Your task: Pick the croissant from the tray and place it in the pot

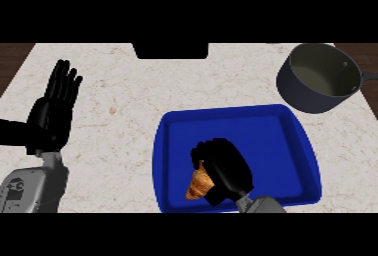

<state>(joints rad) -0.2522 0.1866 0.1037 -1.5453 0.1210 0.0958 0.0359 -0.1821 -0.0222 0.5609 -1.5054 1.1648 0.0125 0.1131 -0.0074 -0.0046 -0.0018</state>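
We see the right hand (pixel 221 167) covering most of the croissant (pixel 196 184) so only its left edge shows, we cannot tell how its fingers meet it, and the pot (pixel 319 77) handle runs off the right edge.

Pale speckled stone counter (pixel 118 135), dark wood strips (pixel 13 62) beyond its left and right edges
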